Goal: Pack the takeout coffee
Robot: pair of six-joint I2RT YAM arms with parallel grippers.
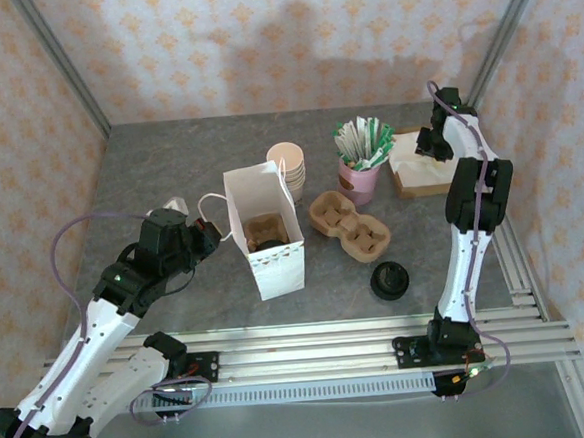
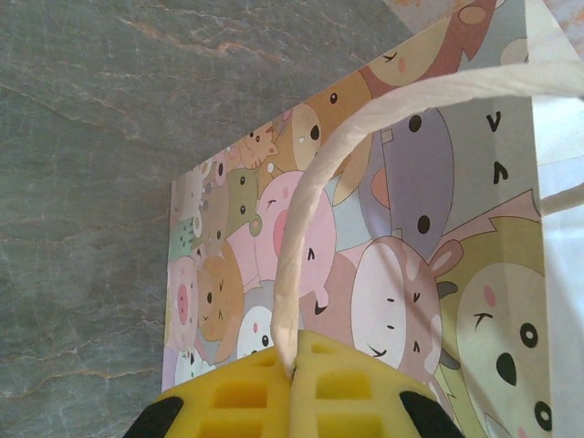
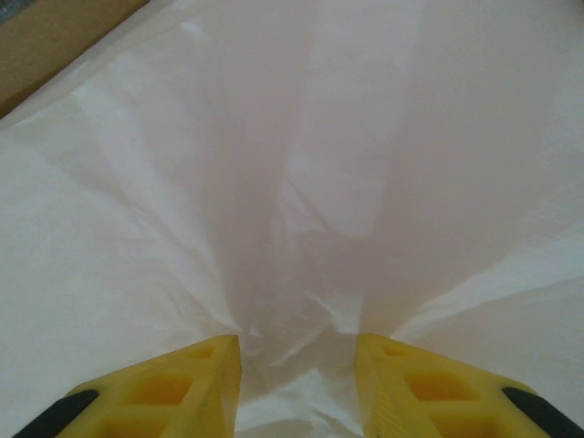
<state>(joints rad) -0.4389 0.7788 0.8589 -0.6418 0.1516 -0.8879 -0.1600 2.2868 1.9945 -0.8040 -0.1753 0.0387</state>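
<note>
A white paper bag [image 1: 275, 265] stands open in the middle of the table; its outer side carries cartoon animals [image 2: 401, 265]. Inside it sits a brown carrier [image 1: 264, 227] with a dark round lid [image 1: 272, 245] that may be the takeout coffee; the cup under it is hidden. My left gripper [image 1: 209, 228] [image 2: 297, 360] is shut on the bag's twisted paper handle [image 2: 301, 210] at the bag's left side. My right gripper [image 1: 429, 147] [image 3: 297, 351] is at the far right, its jaws partly closed on a bunched white napkin [image 3: 301, 182] from the napkin stack [image 1: 419, 175].
A stack of lidless cream cups [image 1: 290, 164] stands behind the bag. A pink cup of packets [image 1: 360, 164] is to its right. A second brown carrier [image 1: 350, 225] and a stack of black lids [image 1: 388, 279] lie right of the bag.
</note>
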